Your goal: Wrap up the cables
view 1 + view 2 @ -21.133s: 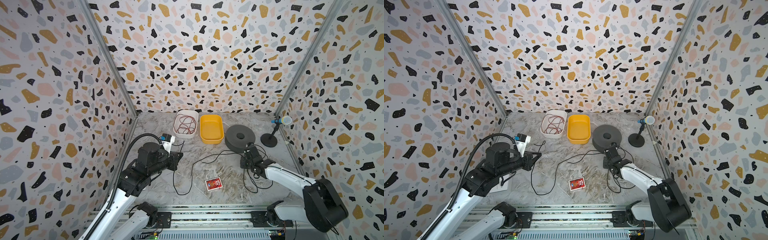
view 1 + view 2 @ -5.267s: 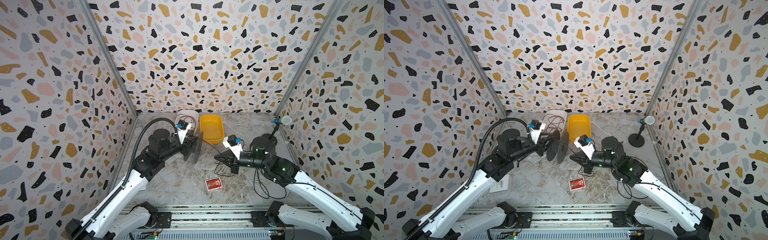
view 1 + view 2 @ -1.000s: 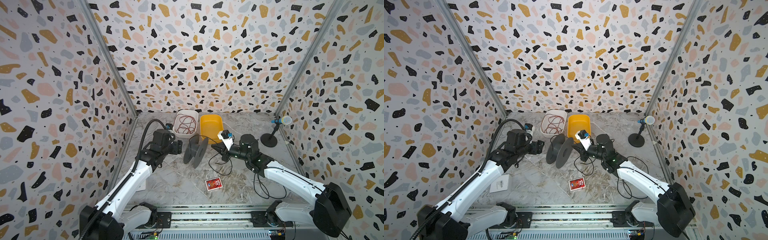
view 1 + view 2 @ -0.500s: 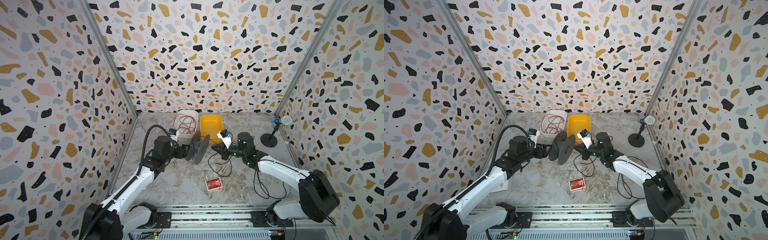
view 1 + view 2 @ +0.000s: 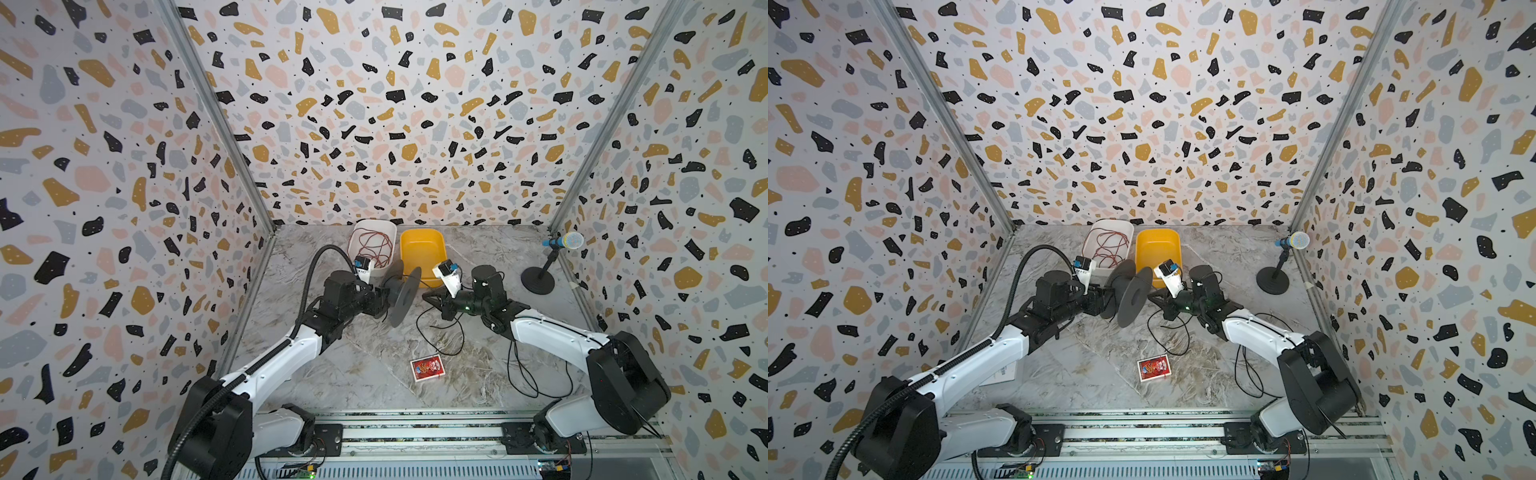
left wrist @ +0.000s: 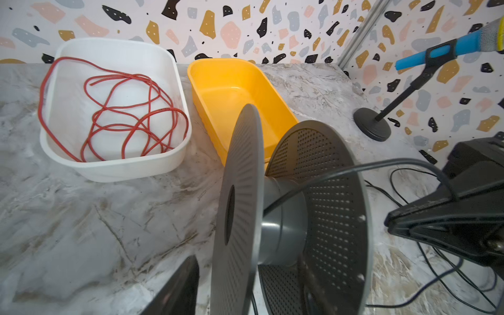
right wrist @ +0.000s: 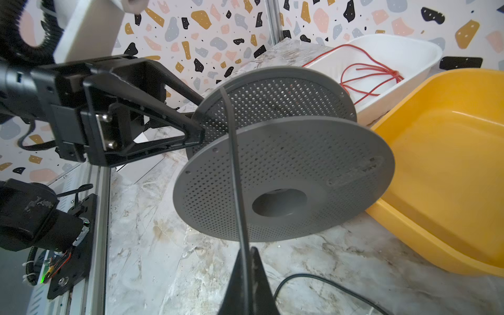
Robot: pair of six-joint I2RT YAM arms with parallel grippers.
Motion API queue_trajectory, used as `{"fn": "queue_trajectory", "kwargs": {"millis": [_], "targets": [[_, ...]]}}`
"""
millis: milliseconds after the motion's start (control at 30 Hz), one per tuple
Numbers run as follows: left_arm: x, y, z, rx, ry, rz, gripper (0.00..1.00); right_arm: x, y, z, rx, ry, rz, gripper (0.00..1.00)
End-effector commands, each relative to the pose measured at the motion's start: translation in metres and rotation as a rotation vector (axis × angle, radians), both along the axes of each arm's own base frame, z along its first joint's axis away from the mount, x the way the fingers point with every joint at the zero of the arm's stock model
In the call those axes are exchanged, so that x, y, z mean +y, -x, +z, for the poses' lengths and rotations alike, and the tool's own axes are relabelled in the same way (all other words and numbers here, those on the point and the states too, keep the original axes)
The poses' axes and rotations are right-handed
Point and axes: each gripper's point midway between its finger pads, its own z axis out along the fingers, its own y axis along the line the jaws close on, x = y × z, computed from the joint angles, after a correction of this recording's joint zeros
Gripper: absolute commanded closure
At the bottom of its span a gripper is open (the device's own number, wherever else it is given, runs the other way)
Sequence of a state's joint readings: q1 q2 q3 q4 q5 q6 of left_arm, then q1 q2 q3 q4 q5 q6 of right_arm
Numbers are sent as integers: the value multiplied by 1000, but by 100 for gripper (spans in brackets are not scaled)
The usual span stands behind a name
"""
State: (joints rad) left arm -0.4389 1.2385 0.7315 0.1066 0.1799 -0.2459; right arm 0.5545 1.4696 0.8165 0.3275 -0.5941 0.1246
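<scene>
Pinches black cord [image 7: 234, 163] in clenched right gripper [image 7: 246, 261], draped over grey spool [image 7: 300, 163]; straddles its flange with left gripper [image 7: 200, 120], cannot tell if clamped. Risks tipping spool, shedding cord, if grabbed loosely.

The grey marbled tabletop [image 5: 353, 374] carries a white plastic tub [image 5: 386, 226] and a yellow plastic tub [image 5: 422, 253] side by side at centre rear. A black round-based microphone stand [image 5: 537, 281] sits right, a red card pack [image 5: 427, 368] lower centre, and loops of thin black cord [image 5: 462, 336] trail beside it.
</scene>
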Motion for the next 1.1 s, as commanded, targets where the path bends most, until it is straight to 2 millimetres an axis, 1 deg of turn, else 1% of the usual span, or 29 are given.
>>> {"fn": "queue_trajectory", "kwargs": {"millis": [0,133,333,567,767,933,1067], "targets": [[-4,-17,25,-109,8,8,47,4,-8,18,-31,-32,-1,100],[-8,-25,24,-115,4,3,50,5,-10,17,-25,-32,4,100],[-16,-31,21,-119,3,-18,54,3,-14,17,-23,-33,0,100],[-20,-41,7,-97,-43,-22,62,3,-16,16,-19,-39,4,100],[-20,-43,0,-100,-84,-16,68,6,-19,14,-13,-43,11,100],[-19,-43,-2,-94,-114,-12,80,9,-22,14,-8,-48,17,100],[-21,-37,-1,-93,-136,-21,84,12,-25,12,1,-45,21,100]]}}
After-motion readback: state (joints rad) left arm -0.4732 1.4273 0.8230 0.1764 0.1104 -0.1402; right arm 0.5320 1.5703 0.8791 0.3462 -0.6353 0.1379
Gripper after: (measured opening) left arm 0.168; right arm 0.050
